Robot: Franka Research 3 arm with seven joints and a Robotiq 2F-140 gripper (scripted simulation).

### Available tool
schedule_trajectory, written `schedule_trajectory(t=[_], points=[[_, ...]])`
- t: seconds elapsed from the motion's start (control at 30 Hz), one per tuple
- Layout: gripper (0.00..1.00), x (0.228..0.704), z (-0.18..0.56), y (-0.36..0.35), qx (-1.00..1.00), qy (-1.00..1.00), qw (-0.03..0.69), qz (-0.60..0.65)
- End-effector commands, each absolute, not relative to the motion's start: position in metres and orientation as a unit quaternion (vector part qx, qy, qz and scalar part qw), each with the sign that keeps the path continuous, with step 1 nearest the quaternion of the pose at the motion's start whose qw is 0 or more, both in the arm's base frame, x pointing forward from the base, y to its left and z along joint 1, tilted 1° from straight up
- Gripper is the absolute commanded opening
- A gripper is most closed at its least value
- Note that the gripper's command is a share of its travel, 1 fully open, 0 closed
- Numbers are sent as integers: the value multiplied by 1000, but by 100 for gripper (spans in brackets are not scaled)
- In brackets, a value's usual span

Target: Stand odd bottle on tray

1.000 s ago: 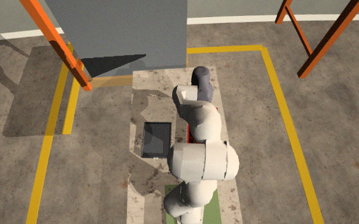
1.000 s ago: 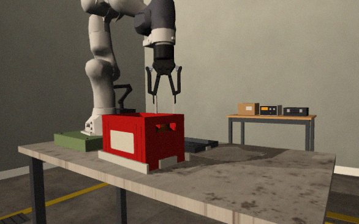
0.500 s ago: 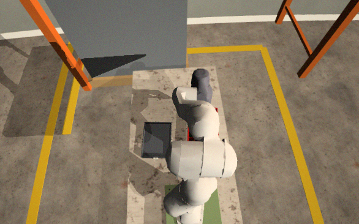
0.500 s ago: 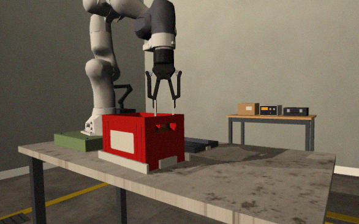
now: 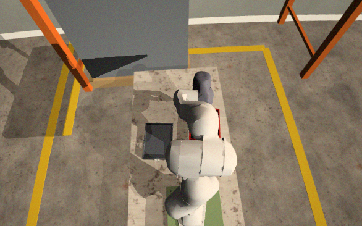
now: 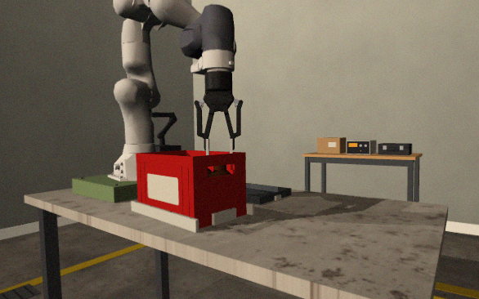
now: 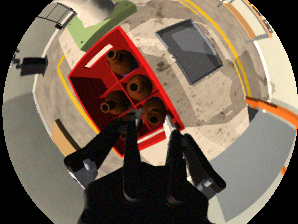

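The red crate (image 6: 190, 184) stands on the table on pale blocks; in the overhead view only its red edge (image 5: 218, 121) shows under the arm. In the wrist view the crate (image 7: 123, 92) holds brown bottles seen from above, among them one at the far end (image 7: 120, 63), one in the middle (image 7: 140, 86) and one nearest the fingers. My gripper (image 6: 219, 150) points straight down, partly open and empty, with its fingertips at the crate's rim. In the wrist view the gripper (image 7: 153, 123) is over the near end of the crate. The dark tray (image 6: 266, 193) lies flat beside the crate, also seen from above (image 5: 157, 140) and in the wrist view (image 7: 193, 50).
The arm's green base plate (image 6: 104, 188) lies behind the crate. A side table (image 6: 362, 155) with a box and instruments stands far off. Orange frame posts (image 5: 57, 43) and a grey wall panel (image 5: 119, 34) stand beyond the table's far end.
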State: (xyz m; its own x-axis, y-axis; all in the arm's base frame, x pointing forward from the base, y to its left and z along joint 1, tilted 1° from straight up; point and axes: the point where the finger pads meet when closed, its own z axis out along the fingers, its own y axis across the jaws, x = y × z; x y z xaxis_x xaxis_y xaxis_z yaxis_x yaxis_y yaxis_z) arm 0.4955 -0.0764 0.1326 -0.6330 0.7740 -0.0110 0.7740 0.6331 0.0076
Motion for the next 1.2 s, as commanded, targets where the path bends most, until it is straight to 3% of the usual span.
schedule_trajectory(t=[0.0,1.17], points=[[44,498,129,-76,424,906,9,3],[44,498,125,-76,424,906,9,3]])
